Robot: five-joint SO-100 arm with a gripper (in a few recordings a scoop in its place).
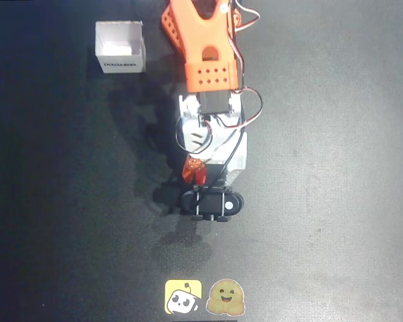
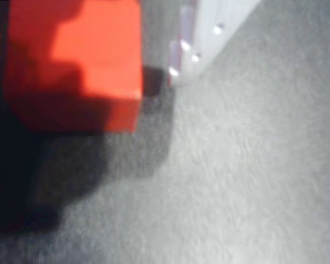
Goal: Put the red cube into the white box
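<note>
In the wrist view the red cube [image 2: 77, 60] rests on the grey mat at the upper left, blurred and very close. My gripper [image 2: 83, 69] is low over it and open. Its white finger [image 2: 206, 33] stands just right of the cube with a narrow dark gap between them, and an orange sliver at the left edge looks like the other finger. In the overhead view the gripper [image 1: 196, 176] points down at the middle of the mat, and a red-orange bit [image 1: 193, 169] shows under its white body. The white box [image 1: 120, 46] stands open at the upper left, far from the gripper.
The orange arm [image 1: 205, 50] reaches in from the top centre. Two stickers [image 1: 205, 297] lie at the mat's front edge. The black mat [image 1: 336, 168] spreads wide to the left and right of the arm.
</note>
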